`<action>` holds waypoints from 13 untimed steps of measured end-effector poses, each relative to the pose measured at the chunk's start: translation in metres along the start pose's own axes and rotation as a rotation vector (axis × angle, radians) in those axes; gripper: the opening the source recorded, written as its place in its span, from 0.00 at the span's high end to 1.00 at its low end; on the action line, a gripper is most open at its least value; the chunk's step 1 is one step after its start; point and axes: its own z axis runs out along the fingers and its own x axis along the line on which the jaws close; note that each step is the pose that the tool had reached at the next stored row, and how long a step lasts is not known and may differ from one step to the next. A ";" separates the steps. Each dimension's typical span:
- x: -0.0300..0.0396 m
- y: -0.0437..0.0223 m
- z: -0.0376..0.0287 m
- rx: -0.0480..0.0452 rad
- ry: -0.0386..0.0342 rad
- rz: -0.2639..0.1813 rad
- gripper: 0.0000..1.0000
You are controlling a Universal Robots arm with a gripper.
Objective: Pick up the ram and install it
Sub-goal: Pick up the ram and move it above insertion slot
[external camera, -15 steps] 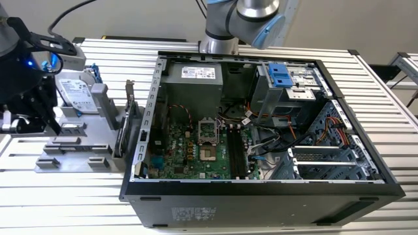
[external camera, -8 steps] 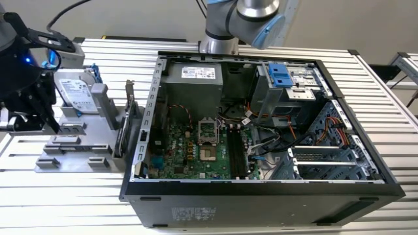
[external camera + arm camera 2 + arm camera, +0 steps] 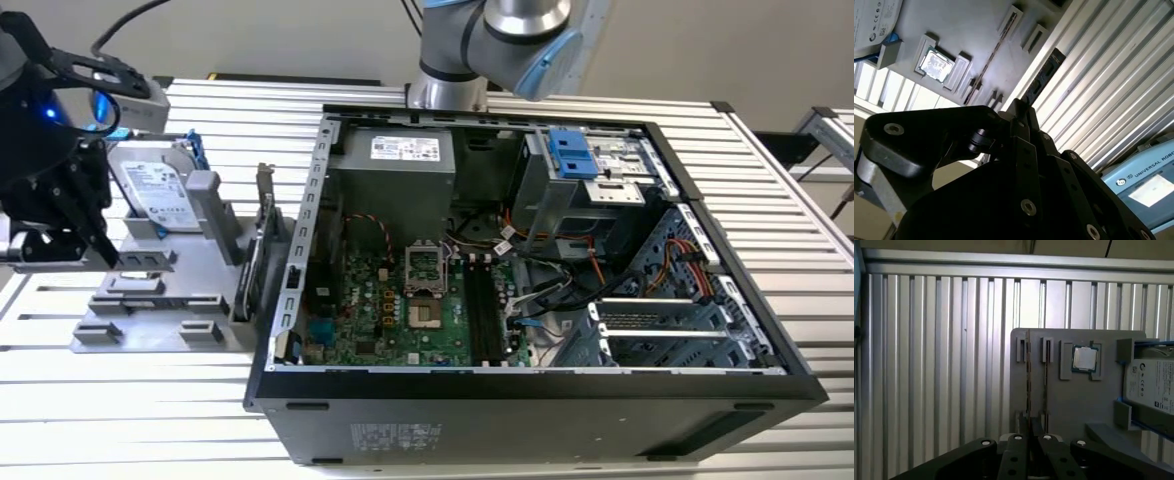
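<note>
Second wrist view gives the best look at the ram (image 3: 1043, 76). It is a long, narrow, dark stick rising out from between the tips of the black gripper (image 3: 1021, 112), which is closed narrowly on its lower end. That clamped end is hidden inside the fingers, so its full length cannot be seen. The face that shows is near-black, with darker rectangular chips in a row and a small pale mark near the far end; finer detail is hard to make out. Behind the stick lie the ribbed metal counter (image 3: 1114, 90) and the edge of the grey holder (image 3: 969, 20).

In the first wrist view the ram (image 3: 1027, 385) is seen edge-on, as a thin dark line running up from the gripper (image 3: 1029, 432) across the holder (image 3: 1069, 405). A second thin stick (image 3: 1045, 380) stands in the holder slot nearer the square silver processor (image 3: 1085, 359). The hard drive (image 3: 1154, 385) is cut off at the frame edge.

In the exterior view the gripper (image 3: 94, 250) hangs over the left edge of the holder at the exterior view's left. It is partly cut off by the frame, and the ram cannot be picked out against its black body. The open computer case (image 3: 534, 385) sits well apart on the counter (image 3: 134, 420), its motherboard (image 3: 387, 300) exposed, with long dark memory slots (image 3: 481, 310) showing no stick in them.
</note>
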 end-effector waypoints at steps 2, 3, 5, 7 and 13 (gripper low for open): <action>0.0000 0.0000 -0.0014 0.0000 0.0000 0.000 1.00; 0.0000 0.0001 -0.0021 0.0001 0.0000 0.000 1.00; 0.0000 0.0001 -0.0037 0.0000 0.0001 0.000 1.00; -0.0001 0.0001 -0.0052 0.0000 0.0000 0.000 1.00; -0.0001 0.0002 -0.0092 0.0001 -0.0001 0.000 1.00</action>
